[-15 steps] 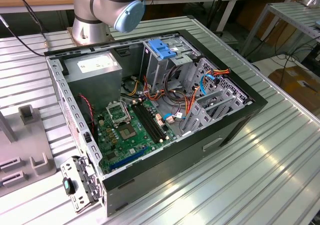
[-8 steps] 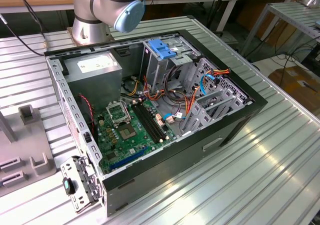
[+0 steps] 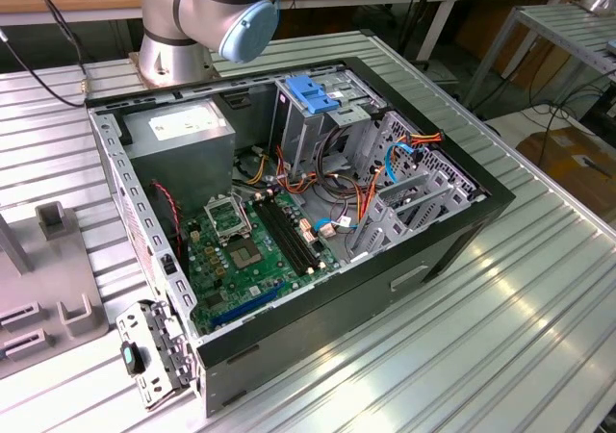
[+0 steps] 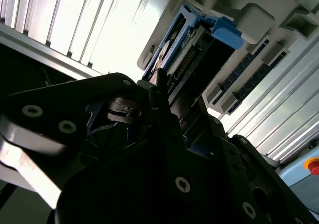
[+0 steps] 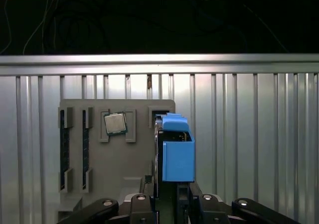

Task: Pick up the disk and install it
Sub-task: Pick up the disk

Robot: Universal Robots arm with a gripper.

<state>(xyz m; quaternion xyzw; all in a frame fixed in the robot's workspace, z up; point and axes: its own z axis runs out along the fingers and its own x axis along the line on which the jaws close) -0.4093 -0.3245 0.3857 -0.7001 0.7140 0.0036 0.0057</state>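
Between the closed fingers (image 5: 198, 190) hangs the disk (image 5: 177, 157), upright.

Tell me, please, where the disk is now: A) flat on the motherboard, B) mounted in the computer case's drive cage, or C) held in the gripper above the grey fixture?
C: in the first wrist view the blue-framed disk is held in the gripper above the grey fixture, beside the processor chip.
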